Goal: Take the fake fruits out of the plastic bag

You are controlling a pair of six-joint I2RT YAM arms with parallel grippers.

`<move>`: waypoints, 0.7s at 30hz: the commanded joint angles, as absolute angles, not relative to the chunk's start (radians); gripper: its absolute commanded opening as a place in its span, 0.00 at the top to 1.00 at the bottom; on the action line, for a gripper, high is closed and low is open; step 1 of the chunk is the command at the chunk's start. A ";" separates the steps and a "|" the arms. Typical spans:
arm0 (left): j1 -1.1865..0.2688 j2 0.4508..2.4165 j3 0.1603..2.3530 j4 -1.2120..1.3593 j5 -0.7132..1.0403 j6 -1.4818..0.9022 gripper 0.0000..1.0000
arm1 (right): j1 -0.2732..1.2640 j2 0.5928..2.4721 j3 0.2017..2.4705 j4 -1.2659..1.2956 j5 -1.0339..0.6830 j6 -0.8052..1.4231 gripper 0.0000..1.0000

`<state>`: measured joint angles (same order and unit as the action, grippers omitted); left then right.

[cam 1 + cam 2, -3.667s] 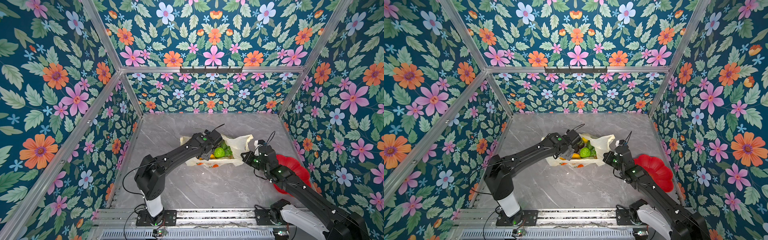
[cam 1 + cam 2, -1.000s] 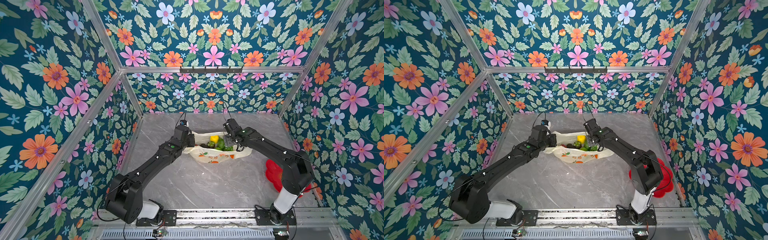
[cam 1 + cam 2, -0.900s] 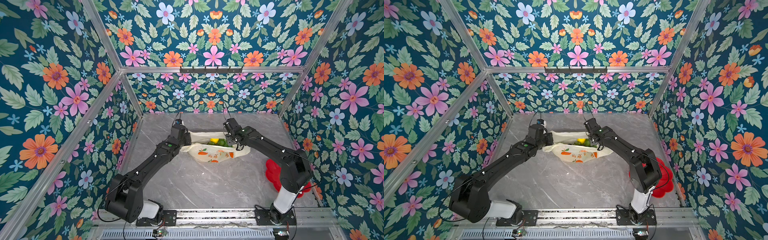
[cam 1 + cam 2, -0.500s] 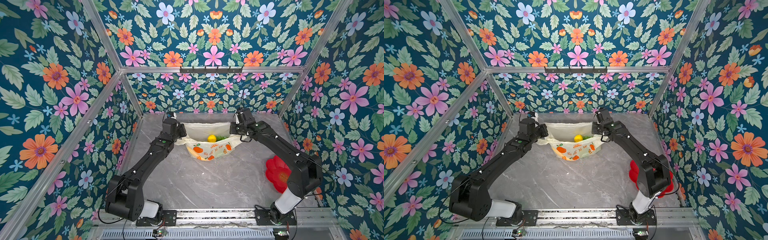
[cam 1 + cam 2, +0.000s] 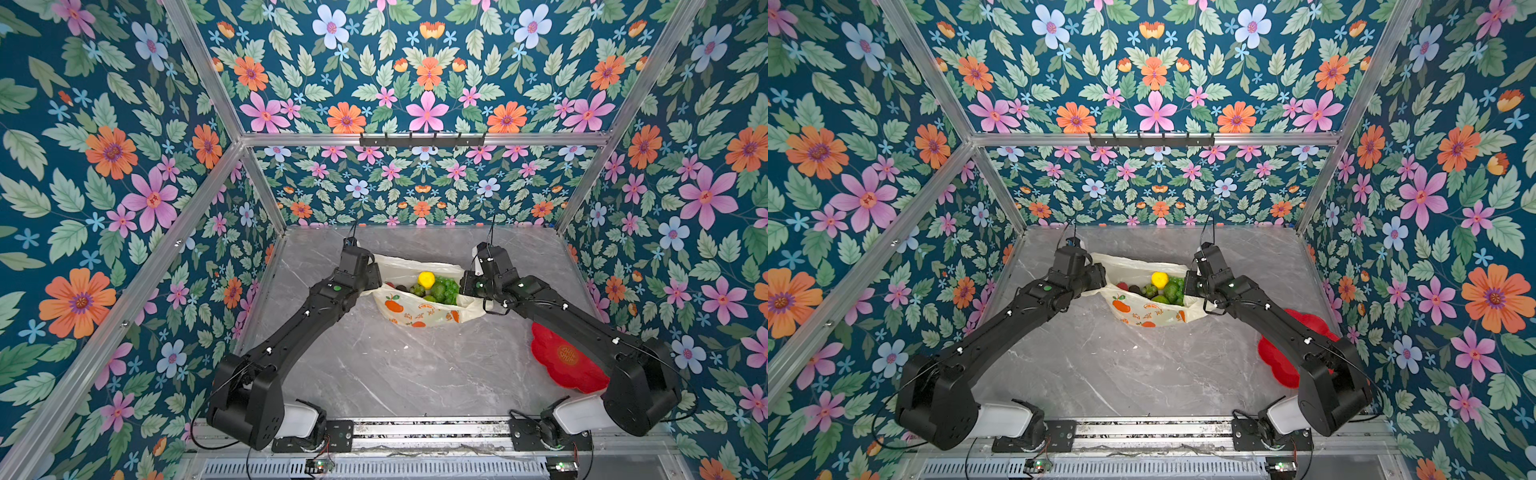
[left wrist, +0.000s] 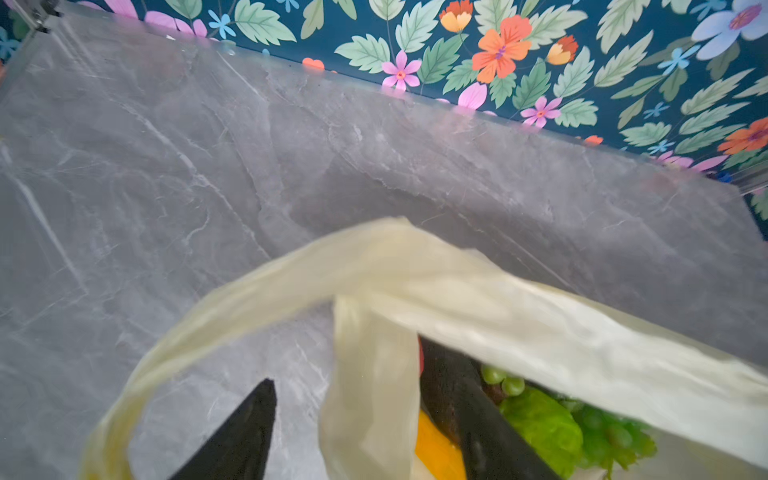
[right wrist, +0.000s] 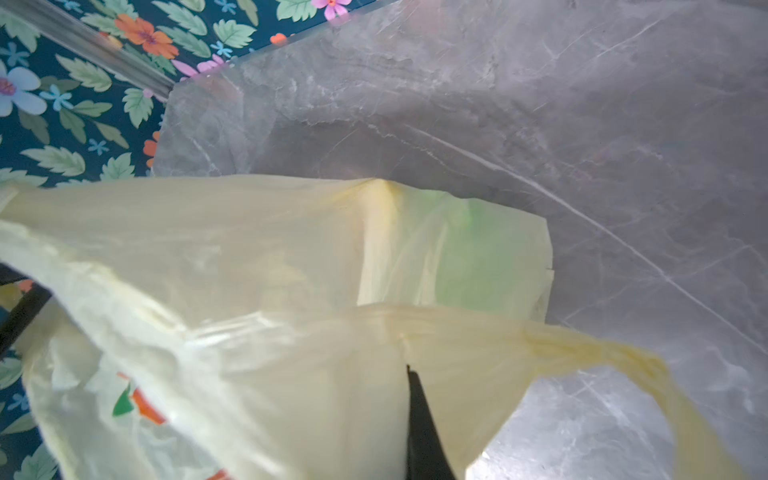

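Grey marble table (image 5: 386, 374), floral-papered walls (image 5: 124, 174), aluminium frame. Plastic bag (image 5: 415, 316) sits mid-rear on the table with fake fruits (image 5: 436, 286) inside. Left gripper (image 6: 349, 370) fingers spread either side of a handle. Right gripper (image 7: 415, 407) fingers pressed together, pinching bag plastic. Red plate (image 5: 561, 361) front right.

Under my left claw (image 5: 372, 276) and right claw (image 5: 466, 286) I see a grey marbled tabletop (image 5: 395, 374), evenly lit. Beyond them stands a teal wall (image 5: 415, 189) papered with pink and orange flowers; high above them, a black hook rail (image 5: 422, 140) on an aluminium frame (image 5: 291, 139). The same paper flanks them.
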<state>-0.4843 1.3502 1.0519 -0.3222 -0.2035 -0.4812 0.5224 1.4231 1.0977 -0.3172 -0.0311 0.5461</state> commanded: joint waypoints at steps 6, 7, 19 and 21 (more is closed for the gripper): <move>-0.628 1.232 1.061 -0.512 -0.469 -0.613 0.15 | 0.591 1.356 1.064 -0.289 0.014 0.506 1.00; -0.648 1.226 1.068 -0.510 -0.482 -0.623 0.15 | 0.599 1.351 1.058 -0.286 0.014 0.504 1.00; -0.773 1.449 1.269 -0.472 -0.468 -0.606 0.23 | 0.686 1.325 1.029 -0.287 0.075 0.475 1.00; -0.768 1.489 1.278 -0.492 -0.465 -0.624 0.23 | 0.686 1.314 1.019 -0.285 0.085 0.476 1.00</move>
